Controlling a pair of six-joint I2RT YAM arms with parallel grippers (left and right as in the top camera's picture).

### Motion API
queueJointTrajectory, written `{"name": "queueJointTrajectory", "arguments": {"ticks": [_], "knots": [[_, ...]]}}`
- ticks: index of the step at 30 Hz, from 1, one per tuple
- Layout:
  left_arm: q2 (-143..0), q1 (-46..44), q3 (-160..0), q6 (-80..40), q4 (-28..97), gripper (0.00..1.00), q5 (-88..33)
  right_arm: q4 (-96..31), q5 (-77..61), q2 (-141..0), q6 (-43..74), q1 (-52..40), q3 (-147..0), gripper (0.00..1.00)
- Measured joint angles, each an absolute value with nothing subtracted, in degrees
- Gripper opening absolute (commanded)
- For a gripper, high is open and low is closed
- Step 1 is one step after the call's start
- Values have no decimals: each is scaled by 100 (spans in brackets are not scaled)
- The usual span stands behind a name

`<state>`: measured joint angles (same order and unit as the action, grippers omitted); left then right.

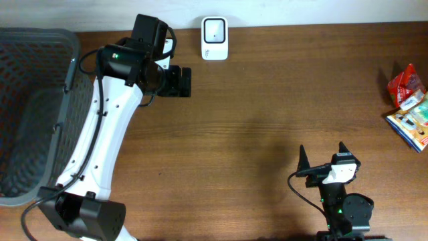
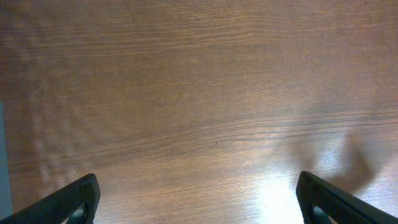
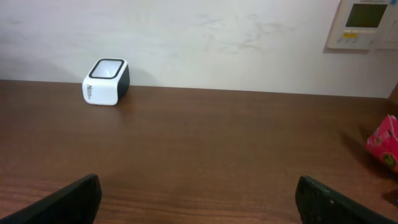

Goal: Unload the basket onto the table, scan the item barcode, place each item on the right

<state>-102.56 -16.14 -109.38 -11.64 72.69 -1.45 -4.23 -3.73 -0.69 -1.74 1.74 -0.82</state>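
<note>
The left gripper (image 2: pixel 198 198) and right gripper (image 1: pixel 322 154) were held with jaws spread, nothing between them. The snack packets (image 1: pixel 409 107) were seen at the overhead frame's right edge, the scanner (image 1: pixel 215 38) at top centre.

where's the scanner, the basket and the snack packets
scanner (image 1: pixel 214 31), overhead view, on its top window
basket (image 1: pixel 30 53), overhead view, on the mesh wall
snack packets (image 1: pixel 403 84), overhead view, on the red packet
</note>
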Motion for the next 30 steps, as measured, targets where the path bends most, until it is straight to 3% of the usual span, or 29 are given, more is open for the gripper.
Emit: {"name": "queueJointTrajectory", "arguments": {"ticks": [5,9,15,22,25,26,30], "knots": [[-10256,-1614,-10938,-1164,7303,99,-143,-423,-373,-69,-172,174,-82,98],[-10256,-1614,-10940,-1164,8173,99,-97,-423,-375,-69,-174,174,-82,98],[-9730,-1653,-10359,-1138,7474,99,-23,-421,-373,-69,-172,174,-84,98],[-5865,-1645,-5688,-202,4397,99,-165,-414,-353,-69,-172,174,-84,98],[-3234,-1411,-3439,14,3094,99,-276,-421,-351,-75,-172,174,-82,98],[-2309,-1372,-2954,62,3063,99,-272,-423,-353,-69,-174,174,-82,99],[-1192,-1216,-2027,134,2108,99,-196,-423,-351,-69,-174,174,-82,98]]}}
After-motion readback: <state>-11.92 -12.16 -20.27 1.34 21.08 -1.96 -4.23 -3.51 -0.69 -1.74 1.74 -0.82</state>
